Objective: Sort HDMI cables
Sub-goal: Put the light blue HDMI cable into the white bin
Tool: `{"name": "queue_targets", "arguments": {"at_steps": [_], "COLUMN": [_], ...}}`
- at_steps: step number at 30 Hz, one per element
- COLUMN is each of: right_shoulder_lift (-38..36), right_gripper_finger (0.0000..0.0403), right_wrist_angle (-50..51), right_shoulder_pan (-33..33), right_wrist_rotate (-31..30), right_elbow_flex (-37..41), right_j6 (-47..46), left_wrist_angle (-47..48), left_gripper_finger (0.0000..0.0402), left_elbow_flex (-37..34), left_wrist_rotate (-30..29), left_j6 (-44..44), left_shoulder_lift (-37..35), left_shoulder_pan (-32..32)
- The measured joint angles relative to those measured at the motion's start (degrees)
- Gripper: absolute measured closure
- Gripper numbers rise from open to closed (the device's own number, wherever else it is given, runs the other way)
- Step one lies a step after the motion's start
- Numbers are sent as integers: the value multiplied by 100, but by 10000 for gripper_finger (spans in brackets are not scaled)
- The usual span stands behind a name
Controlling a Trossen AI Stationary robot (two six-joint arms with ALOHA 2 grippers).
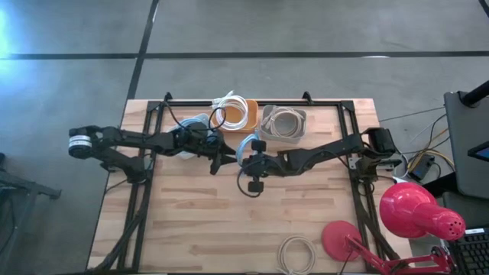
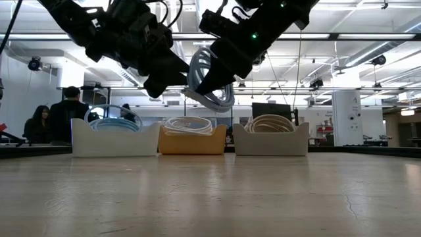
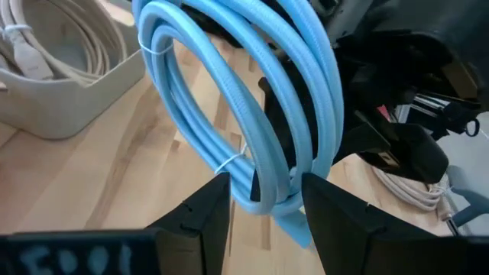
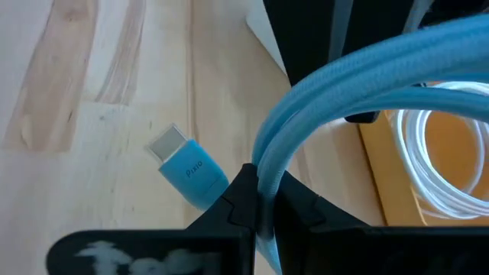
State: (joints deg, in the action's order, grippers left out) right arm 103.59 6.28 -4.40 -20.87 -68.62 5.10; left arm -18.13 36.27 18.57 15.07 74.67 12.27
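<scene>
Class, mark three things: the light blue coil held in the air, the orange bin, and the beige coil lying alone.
light blue coil [image 3: 252, 114], left wrist view, on its looped strands.
orange bin [image 2: 191, 145], low view, front wall.
beige coil [image 1: 296, 253], high view, on its ring.

Running off the top edge in the left wrist view: light blue coil. Hiding most of the leftmost bin under the left arm from above.

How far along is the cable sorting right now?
Mostly done: the three bins hold blue, white and tan coils. In hand: a blue coil raised above the table, the right gripper shut on it and the left gripper with its fingers around it. Left: one pale coil at the table's near edge.
</scene>
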Motion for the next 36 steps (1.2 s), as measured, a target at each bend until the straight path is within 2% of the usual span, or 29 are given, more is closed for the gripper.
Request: {"name": "queue_targets", "arguments": {"at_steps": [9, 16, 22, 36], "right_shoulder_lift": [-119, -530, -634, -710], "right_gripper_finger": [385, 385, 385, 385], "right_wrist_angle": [-3, 85, -18, 289], "right_shoulder_pan": [0, 2, 44, 8], "right_wrist_rotate": [-8, -56, -207, -180], "right_elbow_flex": [-18, -13, -15, -4], "right_j6": [-38, -58, -39, -242], "left_wrist_angle": [-36, -224, -404, -538], "left_gripper_finger": [239, 239, 239, 239], "left_elbow_flex": [11, 13, 0, 2], "left_wrist_rotate": [50, 65, 258, 55], "left_j6": [2, -27, -177, -281], "left_shoulder_lift": [-13, -11, 9, 7], "left_shoulder_pan": [0, -2, -40, -101]}}
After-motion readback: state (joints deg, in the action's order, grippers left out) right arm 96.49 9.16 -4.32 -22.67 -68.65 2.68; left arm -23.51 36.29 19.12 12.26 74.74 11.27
